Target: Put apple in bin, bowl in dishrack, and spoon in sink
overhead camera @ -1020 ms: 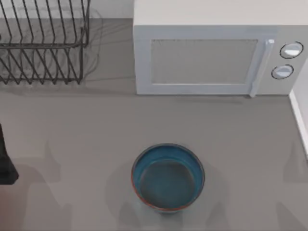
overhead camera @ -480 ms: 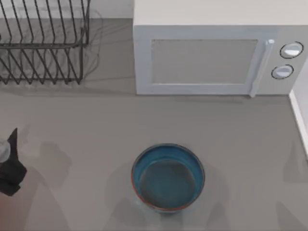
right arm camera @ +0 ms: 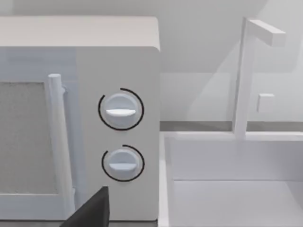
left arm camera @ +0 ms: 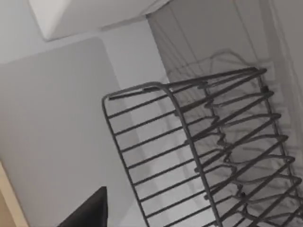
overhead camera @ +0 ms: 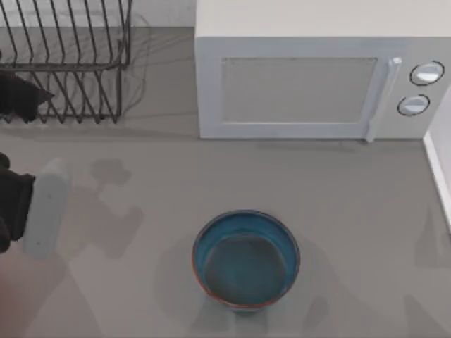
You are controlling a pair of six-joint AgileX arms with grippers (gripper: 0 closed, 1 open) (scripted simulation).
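Note:
The teal-blue bowl (overhead camera: 246, 259) with its reddish-brown rim stands upright on the counter, near the front at the middle, and nothing touches it. The dark wire dishrack (overhead camera: 67, 63) stands at the back left and holds nothing; the left wrist view shows its prongs (left arm camera: 222, 156) close up. My left gripper (overhead camera: 25, 98) is at the left edge, over the rack's front side and far from the bowl. A dark fingertip (left arm camera: 90, 213) of it shows in the left wrist view. The white sink (right arm camera: 227, 189) lies beside the microwave. The apple, the spoon and the bin are out of view.
A white microwave (overhead camera: 310, 84) with two knobs (right arm camera: 120, 111) fills the back middle and right. The sink's rim (overhead camera: 438, 169) runs along the right edge, and a white faucet (right arm camera: 246, 80) rises behind the basin. My left arm's pale link (overhead camera: 46, 208) hangs over the left counter.
My left arm has come in from the left edge and swung toward the back, its dark tip now over the dishrack's front. The bowl has not moved.

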